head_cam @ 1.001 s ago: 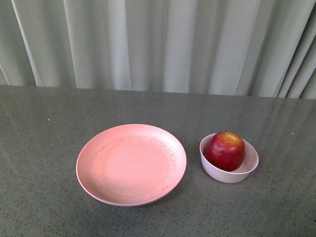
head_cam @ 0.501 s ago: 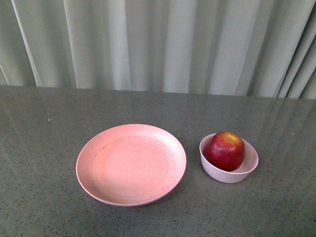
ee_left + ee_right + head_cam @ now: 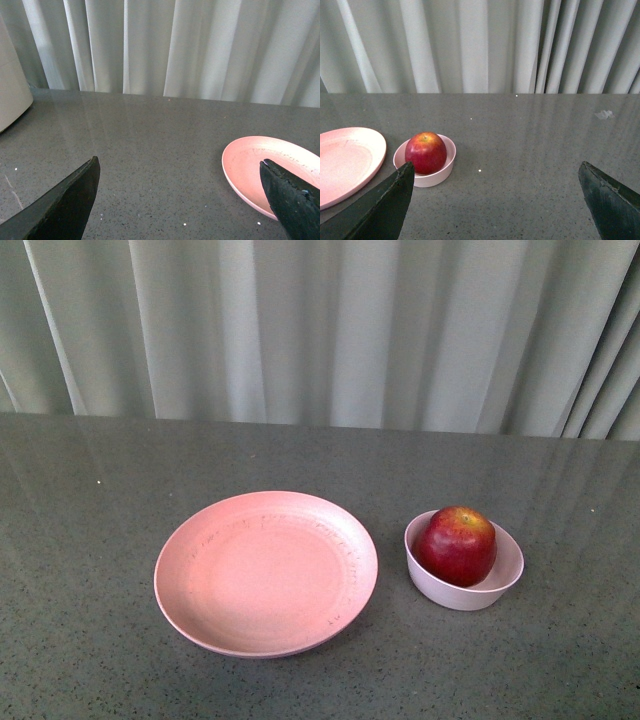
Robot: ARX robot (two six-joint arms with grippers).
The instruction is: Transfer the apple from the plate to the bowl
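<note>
Dark red round apple (image 3: 456, 546) sits in small pale pink bowl (image 3: 464, 562), 3 o'clock of wide salmon-pink plate (image 3: 266, 572), now bare; task looks done. Both grippers' jaws spread wide, holding nothing.

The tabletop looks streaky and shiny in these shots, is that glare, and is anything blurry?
Front view: pale streaks on the table are curtain reflections; apple, bowl and plate look sharp with soft shadows. Left wrist view: the dark fingertips are soft-edged, the plate clearer. Right wrist view: similar streaks, a small highlight on the apple.
</note>
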